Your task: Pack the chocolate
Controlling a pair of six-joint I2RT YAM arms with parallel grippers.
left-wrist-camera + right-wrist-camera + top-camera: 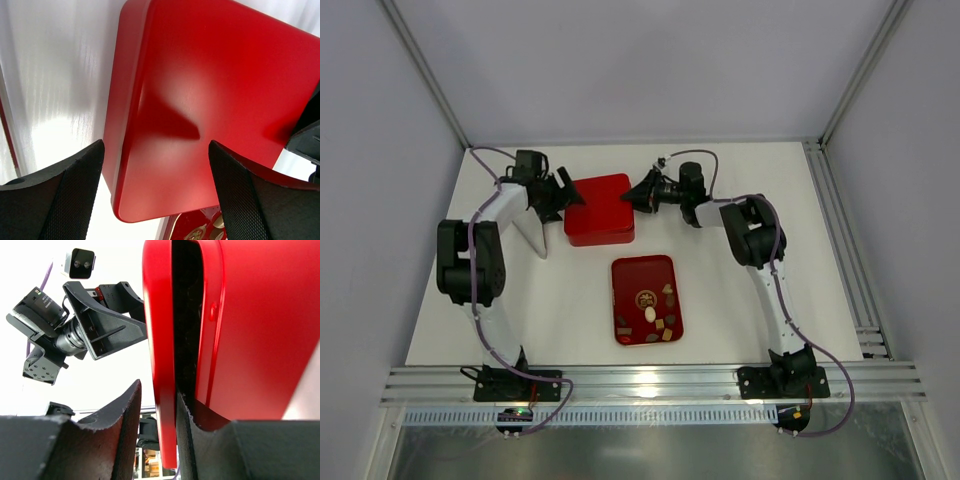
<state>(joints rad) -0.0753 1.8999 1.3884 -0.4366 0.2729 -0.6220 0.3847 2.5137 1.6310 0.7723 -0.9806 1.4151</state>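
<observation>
White-and-black jointed left arm (470, 262) and right arm (770, 295), thin purple cables (485, 151), black wedge-shaped fingers (55, 200) with dimpled pads.

We see a red square box (600, 210) at the far side of the white bench (560, 310), a flat red tray (640, 272) nearer, apart from it

No readable text or numbers, red box (599, 208) plain, red tray (632, 272) plain, chocolate (650, 314) too small to tell

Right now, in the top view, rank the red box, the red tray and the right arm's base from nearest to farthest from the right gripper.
1. The red box: at the right gripper, far side of the table.
2. The red tray: mid-table, toward the arms.
3. The right arm's base: near edge, right side.
</observation>
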